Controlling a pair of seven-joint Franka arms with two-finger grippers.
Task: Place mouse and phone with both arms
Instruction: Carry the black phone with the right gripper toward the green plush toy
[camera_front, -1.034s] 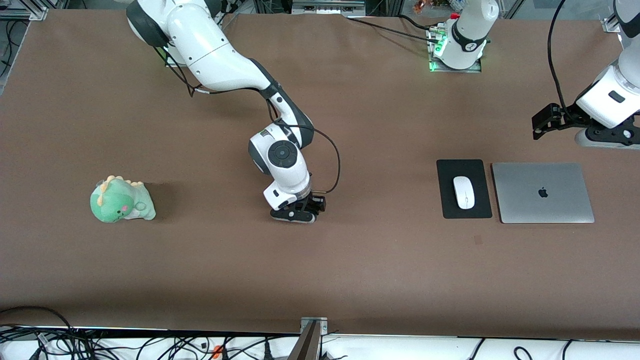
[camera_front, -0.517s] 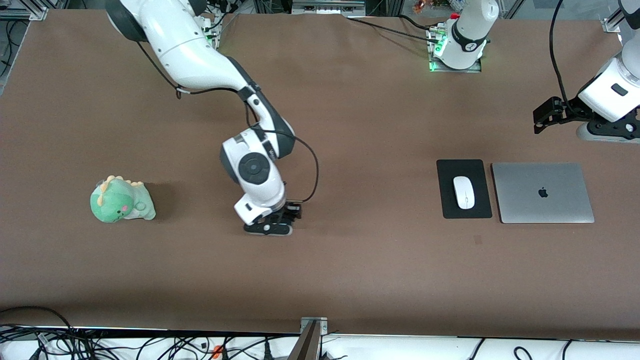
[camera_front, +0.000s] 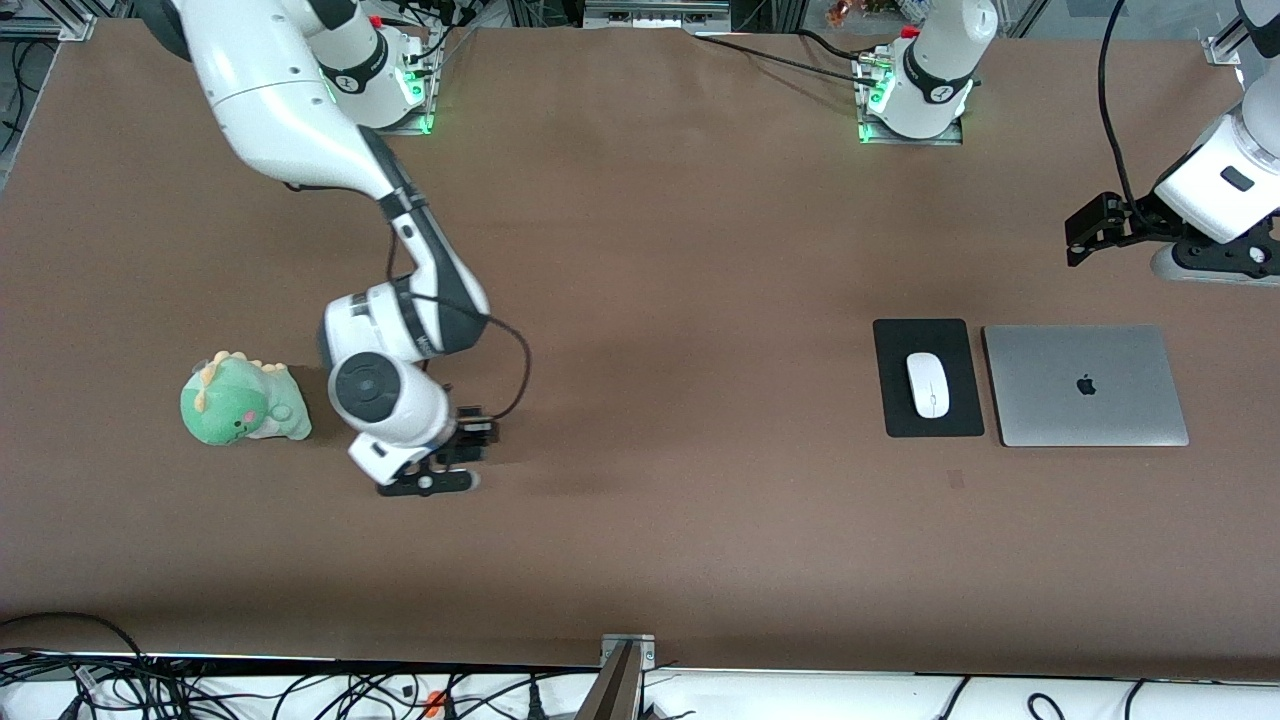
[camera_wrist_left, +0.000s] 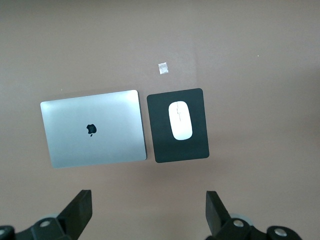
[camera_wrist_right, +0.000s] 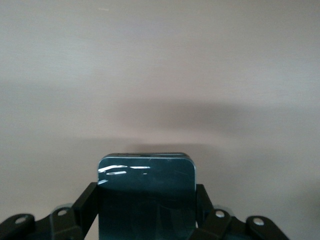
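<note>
The right gripper (camera_wrist_right: 145, 212) holds the phone (camera_wrist_right: 146, 195) between its closed fingers, over bare table beside the green plush dinosaur (camera_front: 243, 399); the phone's lower part is cut off. The left gripper (camera_wrist_left: 147, 212) waits wide open and empty above the mouse (camera_wrist_left: 180, 120), which lies on the mouse pad (camera_wrist_left: 177, 145).

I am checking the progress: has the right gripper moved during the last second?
Yes. The right gripper, shut on the phone, has travelled toward the right arm's end of the table and now hangs close to the green dinosaur toy.
</note>
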